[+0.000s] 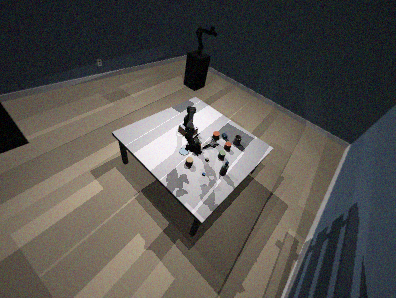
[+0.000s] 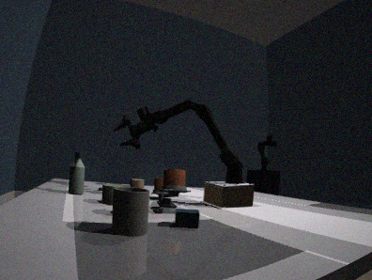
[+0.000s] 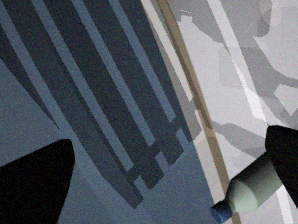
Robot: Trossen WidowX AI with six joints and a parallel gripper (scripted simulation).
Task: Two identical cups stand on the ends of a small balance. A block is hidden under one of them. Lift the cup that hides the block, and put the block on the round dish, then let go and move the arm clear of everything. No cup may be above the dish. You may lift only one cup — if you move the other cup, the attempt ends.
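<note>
Two orange-red cups stand on the ends of the small dark balance. One cup [image 1: 216, 135] [image 2: 175, 179] is nearer the exterior camera; the other cup [image 1: 228, 146] [image 2: 159, 183] is partly behind it in that view. I cannot tell from these views which end sits lower. No block shows under either cup. The round dish [image 1: 184, 151] is pale blue, beside the arm, with no cup seen on it. My gripper [image 2: 120, 136] [image 3: 171, 143] is wide open and empty, high above the table and well away from both cups.
A green bottle [image 1: 224, 169] [image 2: 77, 179] [image 3: 256, 185], a grey cup [image 1: 238, 139] [image 2: 131, 212], a green cup [image 1: 221, 155] [image 2: 109, 194], a tan cup [image 1: 189, 161] [image 2: 137, 183] and a dark blue block [image 1: 225, 136] [image 2: 187, 219] stand around. A brown box [image 2: 228, 194] is by the arm's base.
</note>
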